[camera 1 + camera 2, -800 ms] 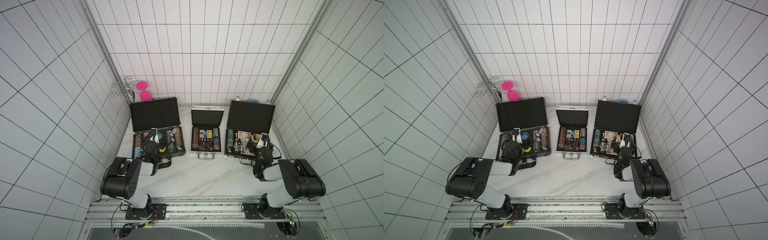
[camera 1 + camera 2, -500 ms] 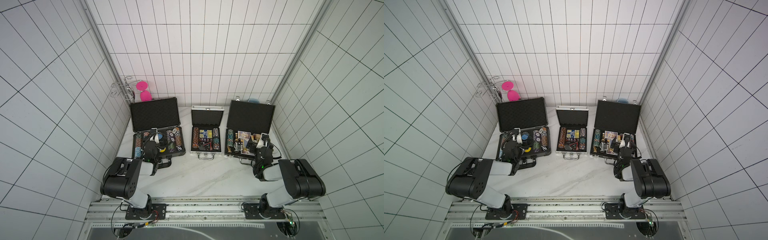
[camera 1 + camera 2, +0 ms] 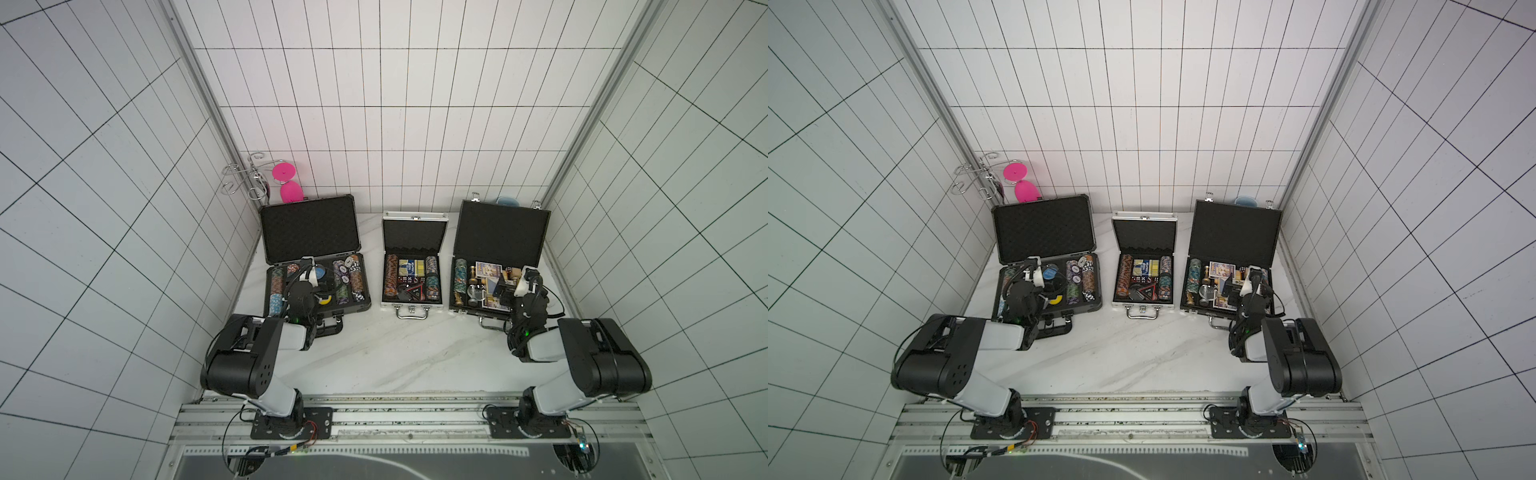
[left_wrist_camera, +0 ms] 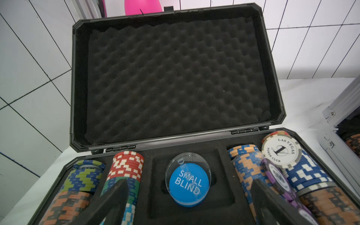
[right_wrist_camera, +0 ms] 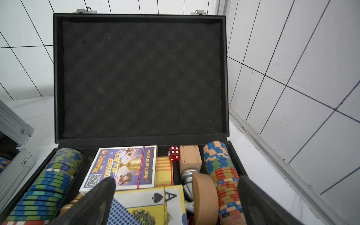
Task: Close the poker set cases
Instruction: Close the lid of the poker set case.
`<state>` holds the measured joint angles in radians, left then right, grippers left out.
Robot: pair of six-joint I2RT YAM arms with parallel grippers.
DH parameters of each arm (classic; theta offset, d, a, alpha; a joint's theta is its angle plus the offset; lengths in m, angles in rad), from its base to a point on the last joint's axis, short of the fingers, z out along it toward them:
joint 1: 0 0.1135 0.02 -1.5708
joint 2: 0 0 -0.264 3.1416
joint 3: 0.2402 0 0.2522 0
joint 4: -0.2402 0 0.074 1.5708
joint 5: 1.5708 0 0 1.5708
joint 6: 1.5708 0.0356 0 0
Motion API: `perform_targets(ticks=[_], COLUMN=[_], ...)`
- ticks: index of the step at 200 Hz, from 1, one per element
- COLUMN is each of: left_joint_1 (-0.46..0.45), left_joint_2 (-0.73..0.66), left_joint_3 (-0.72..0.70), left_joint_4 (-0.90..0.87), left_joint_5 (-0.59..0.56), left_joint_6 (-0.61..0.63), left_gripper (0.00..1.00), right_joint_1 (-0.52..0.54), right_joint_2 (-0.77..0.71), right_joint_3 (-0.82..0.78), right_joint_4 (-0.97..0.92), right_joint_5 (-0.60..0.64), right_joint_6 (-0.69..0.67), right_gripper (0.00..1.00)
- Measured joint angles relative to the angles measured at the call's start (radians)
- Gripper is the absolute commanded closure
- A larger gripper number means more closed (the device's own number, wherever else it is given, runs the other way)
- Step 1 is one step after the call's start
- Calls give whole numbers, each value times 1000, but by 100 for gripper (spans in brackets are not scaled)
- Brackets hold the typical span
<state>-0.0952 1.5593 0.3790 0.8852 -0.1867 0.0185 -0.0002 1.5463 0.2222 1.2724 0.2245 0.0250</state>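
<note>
Hovering over 2 open cases (image 4: pixel 175 78) (image 5: pixel 142 78), both end effectors (image 4: pixel 188 187) (image 5: pixel 176 183) spread apart.

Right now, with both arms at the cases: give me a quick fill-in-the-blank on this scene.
1. The silver case sits ___ the dark grey case and the black case.
2. All three lids are ___.
3. The blue disc in the dark grey case reads SMALL ___.
4. The right tool, jaws apart, is above the ___ case; the left tool is above the dark grey one.
Missing words: between; open; BLIND; black.
</note>
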Motion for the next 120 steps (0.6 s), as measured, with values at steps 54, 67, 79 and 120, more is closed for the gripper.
perform_targets(ticks=[54, 67, 79, 120], left_joint_1=[-18, -56, -100, -192], left_joint_2=[-156, -193, -215, -258], left_joint_3=[104, 142, 172, 299], left_joint_4=[-200, -243, -279, -459], left_joint_5=[-116, -144, -164, -14], left_joint_6=[-26, -18, -3, -19], left_gripper=[3, 3, 3, 2], right_joint_1=[0, 0, 2, 33], right_joint_2=[-153, -208, -236, -289], right_joint_3=[103, 155, 221, 372], right_joint_4=[-300, -385, -481, -750], right_joint_5=[-10, -34, -55, -147], right_joint_6=[13, 35, 60, 188], right_gripper=[6, 7, 7, 7])
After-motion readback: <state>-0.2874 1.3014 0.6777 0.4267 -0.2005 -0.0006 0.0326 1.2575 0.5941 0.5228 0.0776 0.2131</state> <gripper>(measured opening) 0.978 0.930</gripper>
